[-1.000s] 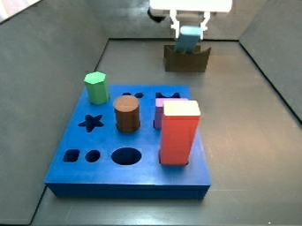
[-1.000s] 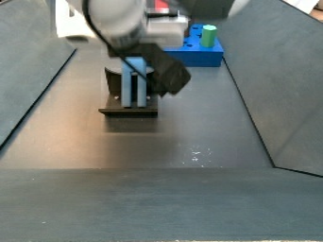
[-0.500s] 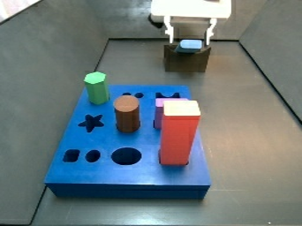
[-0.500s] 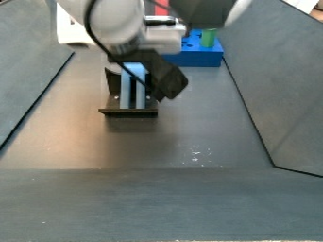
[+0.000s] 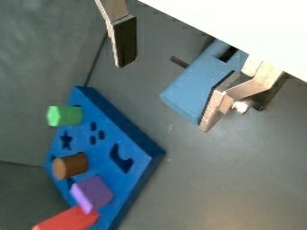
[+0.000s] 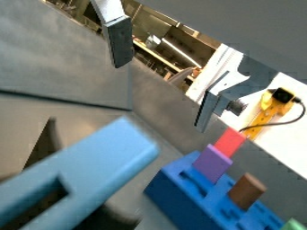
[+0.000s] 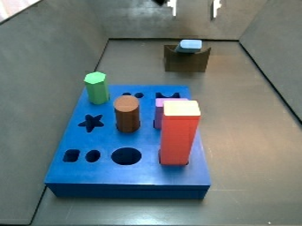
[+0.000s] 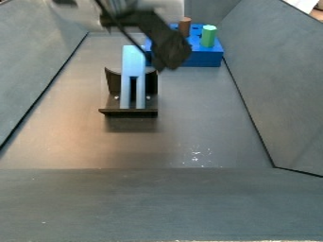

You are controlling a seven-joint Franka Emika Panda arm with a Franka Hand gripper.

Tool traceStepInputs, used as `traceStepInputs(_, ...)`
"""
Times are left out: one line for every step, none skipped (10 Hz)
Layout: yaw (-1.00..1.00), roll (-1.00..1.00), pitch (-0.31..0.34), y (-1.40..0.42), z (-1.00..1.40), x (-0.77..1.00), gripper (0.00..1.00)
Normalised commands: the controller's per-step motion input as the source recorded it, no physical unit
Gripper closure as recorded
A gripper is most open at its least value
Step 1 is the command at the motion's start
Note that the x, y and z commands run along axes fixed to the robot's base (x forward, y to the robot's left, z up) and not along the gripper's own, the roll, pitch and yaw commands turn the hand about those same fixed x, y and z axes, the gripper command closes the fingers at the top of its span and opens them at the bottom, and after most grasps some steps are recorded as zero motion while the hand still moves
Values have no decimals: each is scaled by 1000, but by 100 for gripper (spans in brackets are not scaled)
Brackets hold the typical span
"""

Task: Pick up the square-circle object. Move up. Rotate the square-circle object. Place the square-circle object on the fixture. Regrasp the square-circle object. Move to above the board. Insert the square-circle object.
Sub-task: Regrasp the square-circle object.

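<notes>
The square-circle object (image 7: 189,45) is a pale steel-blue peg lying across the notch of the dark fixture (image 7: 186,60) at the back of the floor. It also shows in a side view as a long blue peg (image 8: 132,70) on the fixture (image 8: 128,107). My gripper (image 7: 195,8) hangs open above it, only its fingertips in frame. In both wrist views the silver fingers (image 5: 121,40) (image 6: 118,43) stand wide apart with nothing between them. The peg's end (image 5: 196,87) lies below them, and the peg (image 6: 84,178) looks large and blurred. The blue board (image 7: 83,168) lies nearer the front.
On the board stand a green hexagonal peg (image 7: 95,87), a brown cylinder (image 7: 127,115), a purple block (image 7: 160,110) and a tall red block (image 7: 178,134). Sloping grey walls (image 7: 48,62) close in the floor on both sides.
My gripper was shut on the peg at the fixture, then opened and let it go. It has since risen clear, leaving the peg lying across the notch.
</notes>
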Motion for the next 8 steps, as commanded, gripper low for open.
traceStepInputs(-19,55,56,12,402,-28,0)
traceStepInputs(-20,57,61,10,215,-27,0)
traceStepInputs(-3,52,19,0,0,-1000,0)
traceStepInputs(-5,46,3,3,-2,-1000,0)
traceStepInputs(-31,56,-34,4,25,-1000,0)
traceStepInputs(-33,63,-44,2,17,-1000,0)
traceStepInputs(-26,73,-62,1,14,-1000,0)
traceStepInputs(-22,79,-71,-1,17,-1000,0)
